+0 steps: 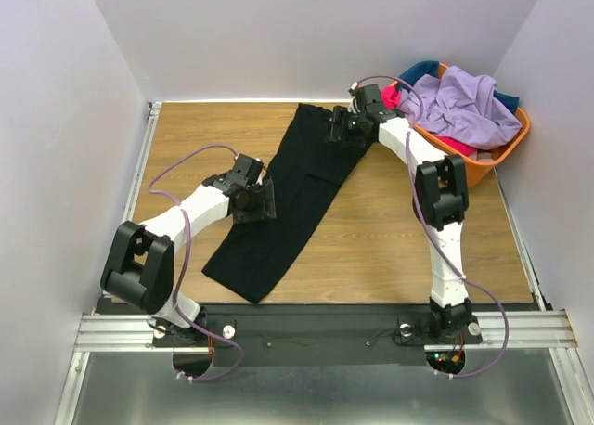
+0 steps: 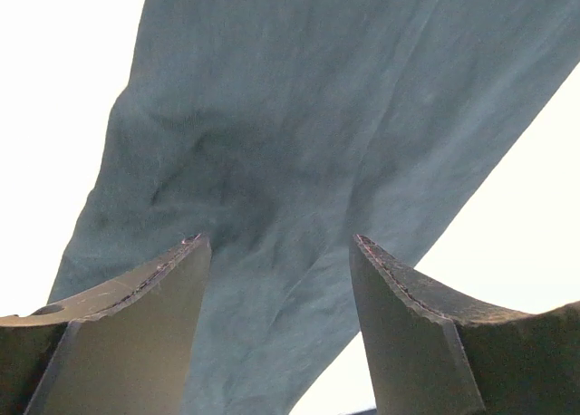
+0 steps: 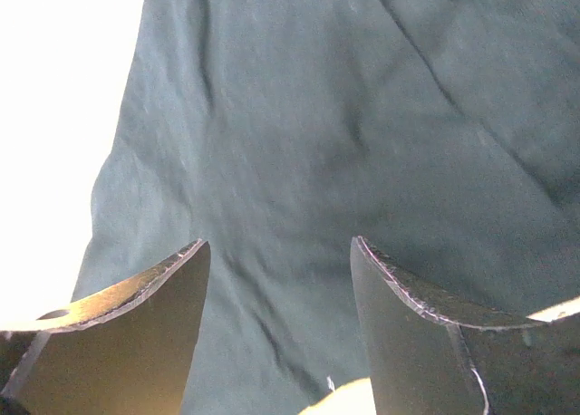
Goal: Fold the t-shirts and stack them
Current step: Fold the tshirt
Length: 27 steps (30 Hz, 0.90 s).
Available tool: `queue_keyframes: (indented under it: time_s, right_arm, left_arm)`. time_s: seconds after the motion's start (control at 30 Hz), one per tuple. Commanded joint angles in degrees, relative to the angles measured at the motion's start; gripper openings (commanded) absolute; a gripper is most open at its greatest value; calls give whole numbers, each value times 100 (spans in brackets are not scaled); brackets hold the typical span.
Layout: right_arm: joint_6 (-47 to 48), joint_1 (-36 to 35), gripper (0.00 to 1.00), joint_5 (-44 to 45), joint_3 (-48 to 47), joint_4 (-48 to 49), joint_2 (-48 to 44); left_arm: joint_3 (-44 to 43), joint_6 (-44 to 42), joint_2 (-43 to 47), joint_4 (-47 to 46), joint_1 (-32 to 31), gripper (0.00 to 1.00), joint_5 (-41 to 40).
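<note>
Right under both grippers is the black cloth pair of trousers (image 1: 295, 212). It's laid out as one long narrow strip, flat and slanted across the brown wooden table (image 1: 399, 221). The left gripper (image 1: 254, 202) sits over the strip's left edge, roughly halfway along it. The right gripper (image 1: 337, 128) is over the far end, close to the right edge.

Both wrist cams show pretty much the same thing. The two dark fingers (image 2: 154, 288) are spread wide apart with nothing pinched, and wrinkled dark cloth fills the view past the tips. So both sets of jaws are open and holding nothing. Whether the fingertips actually touch the fabric, I honestly can't tell from any of the views.

Just off to the right of the right gripper, beside its wrist, is the orange plastic basket (image 1: 484, 168), jammed into the far right corner. A crumpled lavender t-shirt (image 1: 464, 105) is heaped on top. A pink-red t-shirt (image 1: 393, 96) pokes out on the side nearest the gripper, and a teal t-shirt (image 1: 419, 70) peeks out at the back. The basket is near that wrist, but nothing lies on the black trousers.
</note>
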State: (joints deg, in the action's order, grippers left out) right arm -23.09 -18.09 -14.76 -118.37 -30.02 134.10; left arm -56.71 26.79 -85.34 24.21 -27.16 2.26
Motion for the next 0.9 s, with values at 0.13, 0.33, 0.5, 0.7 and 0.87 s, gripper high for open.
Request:
queue_keyframes:
  time_s: [0.13, 0.33, 0.5, 0.7, 0.87]
  right_arm:
    - [253, -46, 69, 272, 1350, 75, -842]
    - [323, -55, 69, 439, 1475, 84, -649]
    - [367, -46, 69, 457, 1088, 84, -149]
    - [288, -46, 69, 431, 465, 75, 520]
    - [147, -46, 69, 360, -107, 75, 924]
  left_arm:
    - [414, -534, 44, 163, -18, 74, 626]
    - [740, -587, -44, 93, -35, 74, 863]
    - [1030, -473, -220, -161, -53, 74, 1206]
    - [995, -306, -527, -328, -79, 74, 1951]
    - [679, -218, -755, -390, -123, 74, 2383]
